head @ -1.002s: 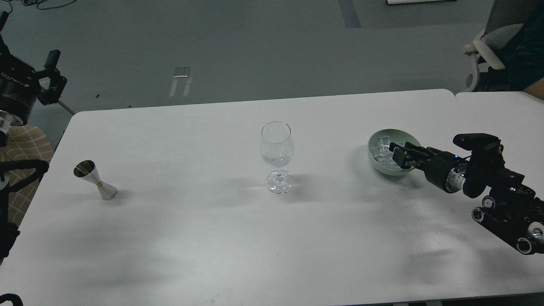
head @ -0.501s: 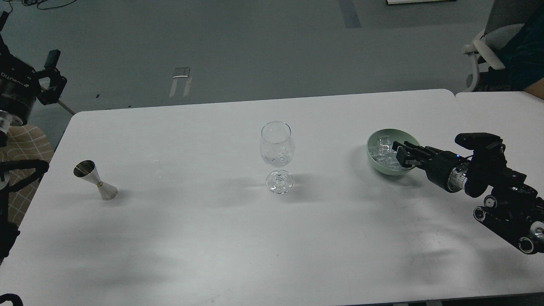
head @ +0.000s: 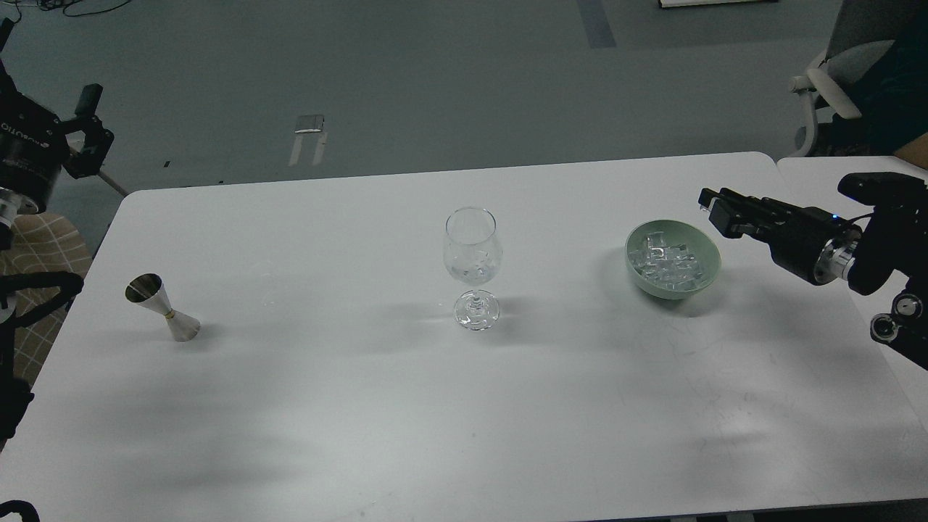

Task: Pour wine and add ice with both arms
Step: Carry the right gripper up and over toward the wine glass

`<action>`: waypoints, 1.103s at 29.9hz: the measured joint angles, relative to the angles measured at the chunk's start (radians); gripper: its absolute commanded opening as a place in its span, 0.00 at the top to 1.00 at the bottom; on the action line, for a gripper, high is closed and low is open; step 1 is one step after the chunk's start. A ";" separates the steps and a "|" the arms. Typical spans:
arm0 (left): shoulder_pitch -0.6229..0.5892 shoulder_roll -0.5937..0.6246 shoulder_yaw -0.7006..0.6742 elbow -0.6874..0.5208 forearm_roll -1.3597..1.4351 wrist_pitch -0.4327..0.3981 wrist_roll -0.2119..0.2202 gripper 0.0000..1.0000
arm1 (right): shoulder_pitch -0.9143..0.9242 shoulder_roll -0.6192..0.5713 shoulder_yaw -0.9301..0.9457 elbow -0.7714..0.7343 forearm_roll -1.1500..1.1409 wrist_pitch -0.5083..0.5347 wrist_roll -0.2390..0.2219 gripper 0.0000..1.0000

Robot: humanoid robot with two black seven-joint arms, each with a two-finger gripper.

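Note:
A pale green bowl (head: 650, 285) sits on the right of the white table (head: 435, 413) and holds several clear ice cubes (head: 667, 264). A clear stemmed glass (head: 473, 255) stands upright at the table's middle, with something clear and glassy in its bowl. My right gripper (head: 714, 208) hovers above and just right of the green bowl, pointing left. Its fingers are nearly closed, but I cannot tell whether it holds a cube. My left gripper (head: 93, 125) is raised off the table's far left corner, fingers apart and empty.
A steel jigger (head: 164, 307) stands upright near the table's left edge. A white office chair (head: 834, 80) and a seated person (head: 899, 94) are beyond the far right corner. A second table (head: 812, 170) adjoins on the right.
My right gripper has lifted out of the green bowl and moved up and to the right. The left arm, glass and jigger have not moved.

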 measured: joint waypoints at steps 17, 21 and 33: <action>-0.005 -0.006 0.000 -0.002 0.000 0.000 0.000 0.02 | 0.269 0.032 -0.015 0.182 -0.100 0.152 -0.001 0.94; -0.005 -0.008 0.000 -0.002 0.000 0.000 0.000 0.02 | 0.299 0.100 -0.018 0.184 -0.177 0.174 -0.002 0.94; -0.006 -0.008 0.000 -0.001 0.000 0.000 0.000 0.02 | 0.317 0.304 -0.022 0.179 -0.369 0.248 -0.012 0.94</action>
